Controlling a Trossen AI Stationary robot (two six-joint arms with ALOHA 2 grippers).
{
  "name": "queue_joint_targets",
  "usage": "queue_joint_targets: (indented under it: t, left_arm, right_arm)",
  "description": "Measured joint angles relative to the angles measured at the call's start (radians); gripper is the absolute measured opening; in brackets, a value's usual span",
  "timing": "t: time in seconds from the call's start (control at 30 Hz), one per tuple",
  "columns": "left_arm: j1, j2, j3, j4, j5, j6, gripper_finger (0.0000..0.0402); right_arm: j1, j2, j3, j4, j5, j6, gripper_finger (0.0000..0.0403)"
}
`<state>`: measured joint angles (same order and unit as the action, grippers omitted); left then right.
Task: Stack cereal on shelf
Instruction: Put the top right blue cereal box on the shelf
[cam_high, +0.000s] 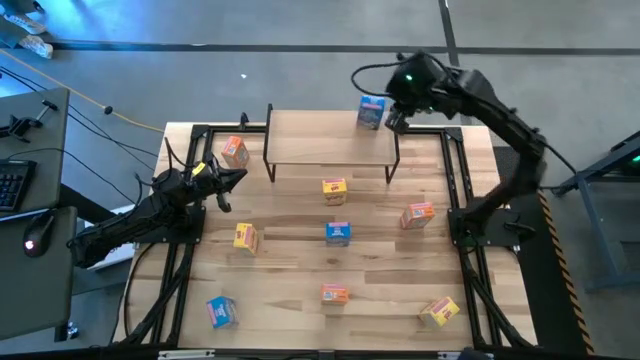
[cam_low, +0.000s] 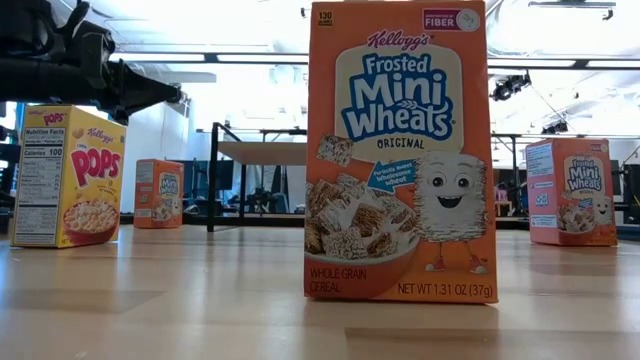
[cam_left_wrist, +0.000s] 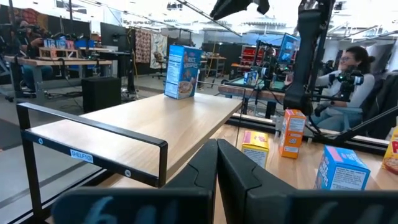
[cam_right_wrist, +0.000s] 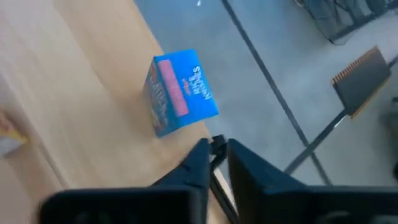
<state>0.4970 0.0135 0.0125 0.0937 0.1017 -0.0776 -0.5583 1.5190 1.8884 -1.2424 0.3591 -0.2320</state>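
The shelf (cam_high: 330, 140) stands at the table's far middle. One blue cereal box (cam_high: 371, 111) stands upright on its bottom at the shelf's far right corner; it also shows in the right wrist view (cam_right_wrist: 180, 93) and the left wrist view (cam_left_wrist: 182, 71). My right gripper (cam_right_wrist: 216, 148) is shut and empty just to the right of that box, over the shelf's right end (cam_high: 397, 120). My left gripper (cam_high: 238, 177) is shut and empty to the left of the shelf, near an orange box (cam_high: 235, 152) that stands on the table.
Other boxes stand on the table: yellow (cam_high: 334, 190), blue (cam_high: 338, 233), orange (cam_high: 417, 215), yellow (cam_high: 246, 237), blue (cam_high: 221, 311), orange (cam_high: 334, 294) and yellow (cam_high: 439, 311). Most of the shelf top is bare. A person sits beyond the table (cam_left_wrist: 354, 68).
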Motion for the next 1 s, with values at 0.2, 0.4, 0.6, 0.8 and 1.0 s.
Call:
queue_joint_targets:
  t: [0.2, 0.4, 0.6, 0.8, 1.0]
  left_arm:
    - [0.0, 0.0, 0.0, 0.002, 0.008, -0.024, 0.0003]
    - [0.0, 0.0, 0.0, 0.021, 0.038, -0.042, 0.0003]
    - [0.0, 0.0, 0.0, 0.029, 0.017, -0.044, 0.0003]
    - [0.0, 0.0, 0.0, 0.032, 0.011, -0.044, 0.0003]
    - [0.0, 0.0, 0.0, 0.031, 0.011, -0.043, 0.0003]
  right_arm:
    - [-0.056, -0.183, -0.423, 0.326, -0.006, 0.119, 0.0025]
    - [-0.083, -0.236, -0.688, 0.58, 0.008, 0.262, 0.0012]
    - [-0.09, -0.217, -0.806, 0.789, 0.006, 0.344, 0.0002]
    - [-0.09, -0.165, -0.813, 0.858, 0.007, 0.386, 0.0]
    - [-0.09, -0.096, -0.813, 0.912, 0.006, 0.391, 0.0]
